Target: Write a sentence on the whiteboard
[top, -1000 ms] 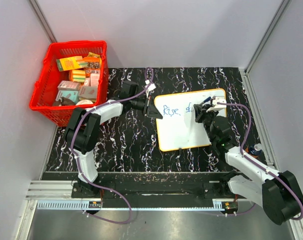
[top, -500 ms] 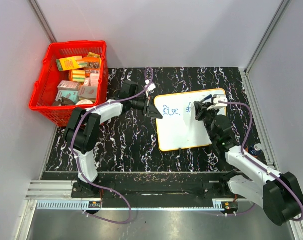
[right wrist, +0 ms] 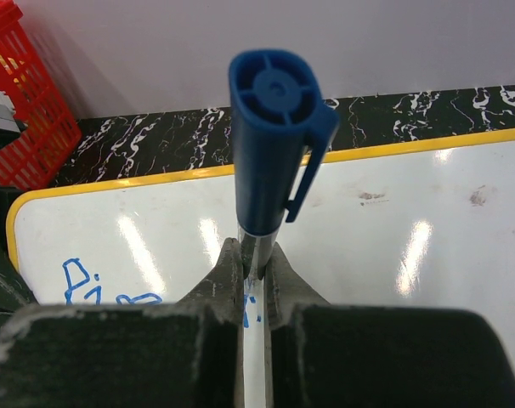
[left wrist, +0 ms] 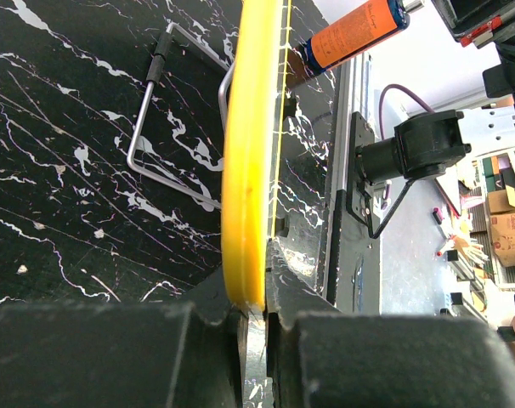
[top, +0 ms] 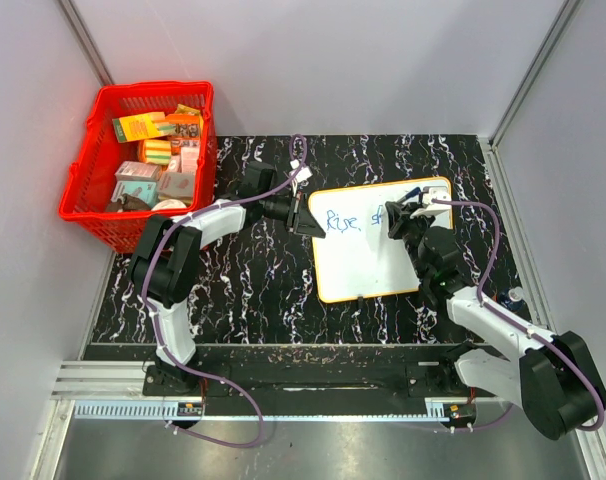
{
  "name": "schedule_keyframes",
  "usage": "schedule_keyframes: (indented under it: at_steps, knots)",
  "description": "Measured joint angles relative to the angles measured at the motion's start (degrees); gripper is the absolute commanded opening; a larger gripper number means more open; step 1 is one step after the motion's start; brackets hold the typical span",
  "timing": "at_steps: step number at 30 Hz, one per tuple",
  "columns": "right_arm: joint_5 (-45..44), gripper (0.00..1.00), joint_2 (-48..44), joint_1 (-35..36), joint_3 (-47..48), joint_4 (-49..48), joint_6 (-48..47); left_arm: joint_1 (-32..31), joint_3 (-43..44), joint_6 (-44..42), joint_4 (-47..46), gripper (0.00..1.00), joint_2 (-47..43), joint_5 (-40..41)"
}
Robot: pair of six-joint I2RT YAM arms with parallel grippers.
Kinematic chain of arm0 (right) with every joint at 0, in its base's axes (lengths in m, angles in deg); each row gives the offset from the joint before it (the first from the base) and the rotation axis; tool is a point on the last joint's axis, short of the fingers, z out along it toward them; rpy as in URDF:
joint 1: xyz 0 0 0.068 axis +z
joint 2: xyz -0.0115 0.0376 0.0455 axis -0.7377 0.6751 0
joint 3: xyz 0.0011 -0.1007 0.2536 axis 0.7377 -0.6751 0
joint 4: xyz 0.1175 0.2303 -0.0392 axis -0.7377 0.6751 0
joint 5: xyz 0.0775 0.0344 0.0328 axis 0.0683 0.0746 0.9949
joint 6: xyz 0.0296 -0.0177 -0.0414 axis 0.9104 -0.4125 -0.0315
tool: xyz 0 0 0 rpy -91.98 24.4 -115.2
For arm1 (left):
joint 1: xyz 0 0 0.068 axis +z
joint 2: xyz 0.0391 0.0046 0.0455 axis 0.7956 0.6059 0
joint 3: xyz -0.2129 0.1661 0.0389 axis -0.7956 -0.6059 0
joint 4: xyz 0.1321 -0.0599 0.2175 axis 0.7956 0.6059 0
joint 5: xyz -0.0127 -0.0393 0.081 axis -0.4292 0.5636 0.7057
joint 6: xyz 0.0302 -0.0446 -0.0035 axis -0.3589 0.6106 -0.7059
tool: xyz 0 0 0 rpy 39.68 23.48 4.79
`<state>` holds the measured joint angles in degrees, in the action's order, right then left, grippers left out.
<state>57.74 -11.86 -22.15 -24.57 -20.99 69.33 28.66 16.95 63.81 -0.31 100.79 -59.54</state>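
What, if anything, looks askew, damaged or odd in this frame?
Nothing serious. The whiteboard lies slightly rotated against the edges of the table, its rim pinched by the left hand. Two faint smudges mark its unwritten area, seen from the right wrist. Nothing looks spilled or broken.

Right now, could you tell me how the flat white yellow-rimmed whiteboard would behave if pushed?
Probably stiff: the whiteboard looks unbent with the left gripper pinching just its rim. Likely slides easily on the smooth black marbled table, hence that clamp.
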Motion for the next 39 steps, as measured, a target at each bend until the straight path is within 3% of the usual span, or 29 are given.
schedule_keyframes:
  at_steps: [32, 39]
  knots:
    - [-0.33, 0.00, -2.93, 0.00, -2.99, 1.14, 1.40, 0.00, 0.00, 0.00, 0.02, 0.00, 0.00, 0.00]
    - [-0.33, 0.00, -7.89, 0.00, -3.32, 3.54, 1.53, 0.00, 0.00, 0.00, -0.02, 0.00, 0.00, -0.09]
